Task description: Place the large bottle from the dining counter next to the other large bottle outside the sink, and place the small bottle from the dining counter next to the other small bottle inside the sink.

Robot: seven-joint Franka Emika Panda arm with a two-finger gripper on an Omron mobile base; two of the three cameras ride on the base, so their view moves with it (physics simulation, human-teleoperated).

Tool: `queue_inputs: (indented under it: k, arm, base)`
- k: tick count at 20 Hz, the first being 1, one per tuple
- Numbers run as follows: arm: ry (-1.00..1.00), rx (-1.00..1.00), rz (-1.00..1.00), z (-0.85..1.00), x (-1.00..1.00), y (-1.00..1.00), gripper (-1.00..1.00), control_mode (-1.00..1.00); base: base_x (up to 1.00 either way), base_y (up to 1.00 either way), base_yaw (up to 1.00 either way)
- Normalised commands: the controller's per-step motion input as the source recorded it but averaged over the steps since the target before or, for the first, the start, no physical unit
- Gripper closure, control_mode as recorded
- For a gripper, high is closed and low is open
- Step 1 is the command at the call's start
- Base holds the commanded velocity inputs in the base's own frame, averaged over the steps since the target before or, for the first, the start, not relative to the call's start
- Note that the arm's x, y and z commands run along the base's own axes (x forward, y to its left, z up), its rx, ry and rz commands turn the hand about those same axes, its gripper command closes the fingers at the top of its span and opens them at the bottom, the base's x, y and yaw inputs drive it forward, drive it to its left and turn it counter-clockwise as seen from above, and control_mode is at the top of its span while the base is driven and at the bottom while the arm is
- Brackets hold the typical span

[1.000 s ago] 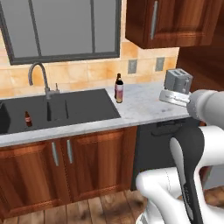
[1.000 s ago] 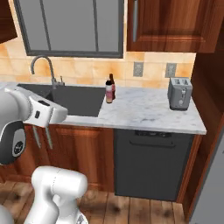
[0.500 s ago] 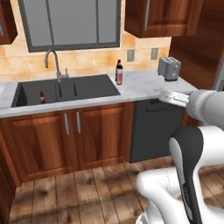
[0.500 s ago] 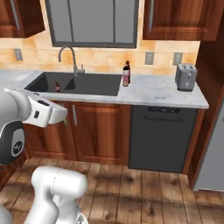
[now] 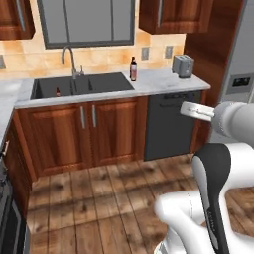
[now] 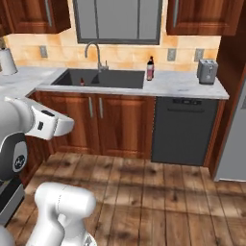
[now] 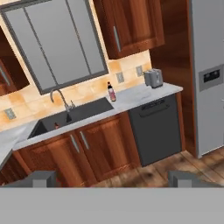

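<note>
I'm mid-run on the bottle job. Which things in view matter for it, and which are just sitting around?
Job:
dark large bottle with a red label on the white marble counter
small dark bottle inside the black sink

Just there:
silver toaster
black dishwasher
grey fridge
chrome tap

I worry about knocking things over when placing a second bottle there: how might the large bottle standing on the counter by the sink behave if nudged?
The large bottle stands upright, tall and narrow on a small base, so it would probably tip rather than slide. On its side it would likely roll on the smooth counter. It looks like glass, so possibly fragile.
</note>
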Motion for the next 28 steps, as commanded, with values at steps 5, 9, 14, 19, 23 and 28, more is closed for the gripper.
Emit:
queue_inputs:
  k: [5,9,14,19,23,28]
  arm:
    - [0.00,0.00,0.00,0.00,0.00,0.00,-1.00,1.00]
    - [0.00,0.00,0.00,0.00,0.00,0.00,-1.00,1.00]
    - [0.00,0.00,0.00,0.00,0.00,0.00,-1.00,1.00]
    - [0.00,0.00,0.00,0.00,0.00,0.00,-1.00,1.00]
    - [0.00,0.00,0.00,0.00,0.00,0.00,-1.00,1.00]
    - [0.00,0.00,0.00,0.00,0.00,0.00,-1.00,1.00]
  base:
    - [-1.00,0.41,0.00]
    - [-1.00,0.35,0.00]
    - [-1.00,0.01,0.01]
    - [-1.00,-0.35,0.03]
    - [-1.00,-0.60,0.02]
    - [-0.52,-0.45,-0.11]
